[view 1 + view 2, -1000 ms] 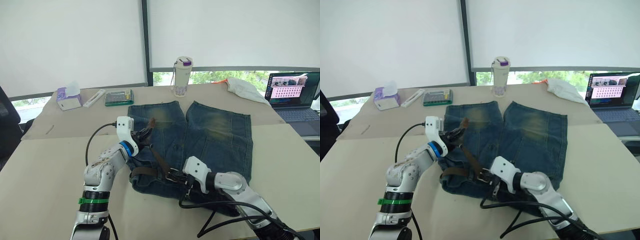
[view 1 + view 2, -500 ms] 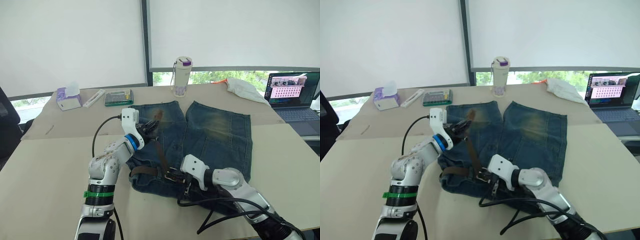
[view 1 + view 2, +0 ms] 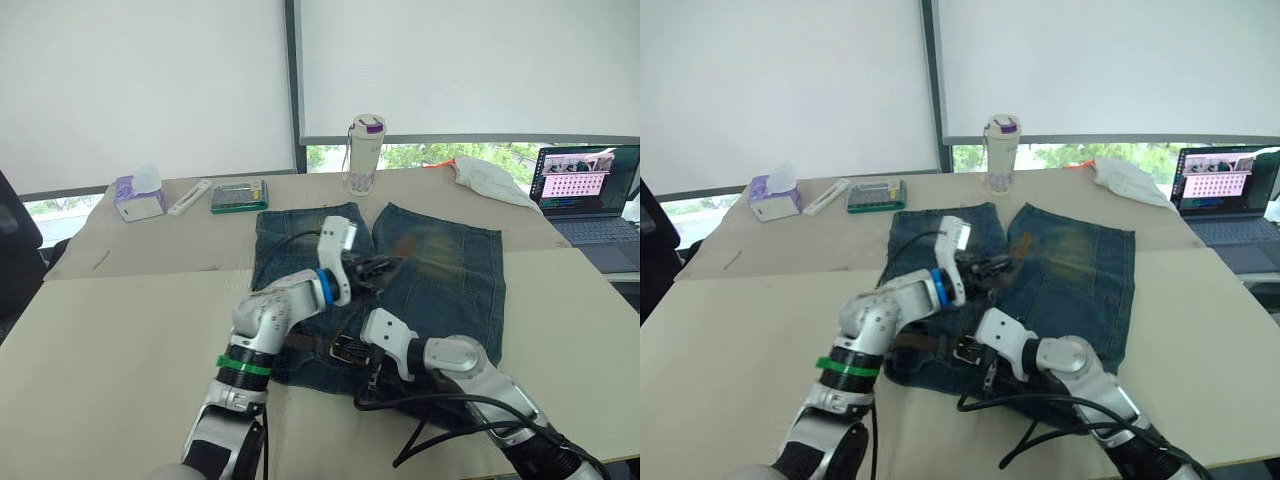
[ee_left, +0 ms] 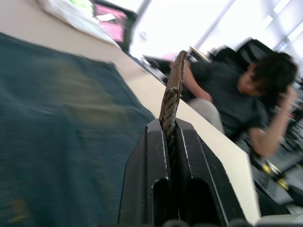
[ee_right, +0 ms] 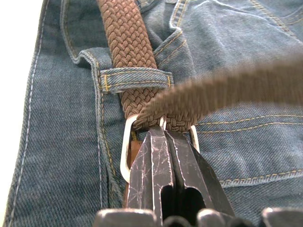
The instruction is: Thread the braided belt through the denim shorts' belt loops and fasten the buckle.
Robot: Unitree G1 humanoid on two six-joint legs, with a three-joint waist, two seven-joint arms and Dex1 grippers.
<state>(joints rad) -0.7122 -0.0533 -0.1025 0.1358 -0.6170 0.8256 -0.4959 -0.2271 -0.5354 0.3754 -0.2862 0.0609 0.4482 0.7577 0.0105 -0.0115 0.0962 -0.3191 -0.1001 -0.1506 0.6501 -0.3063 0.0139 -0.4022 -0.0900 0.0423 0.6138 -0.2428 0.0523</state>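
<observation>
The shorts [image 3: 400, 280] lie mid-table with free table [image 3: 120, 340] all around. The left gripper [image 3: 392, 266] clenches the belt [image 4: 171, 97] end above them; the right gripper [image 5: 163, 130] is clamped at the buckle [image 5: 127, 151], beside a loop [image 5: 135, 75]. A bottle [image 3: 364, 152] stands behind.

We see dark blue shorts [image 3: 440, 270] with faded yellowish patches on the legs and tan stitching. The belt [image 5: 129, 45] is brown — a woven, braided pattern — and its buckle [image 5: 126, 156] is silver. One belt loop [image 5: 135, 78] is the same blue denim. Both grippers — left [image 4: 171, 137], right [image 5: 163, 137] — have black fingers. The table [image 3: 120, 350] is beige.
</observation>
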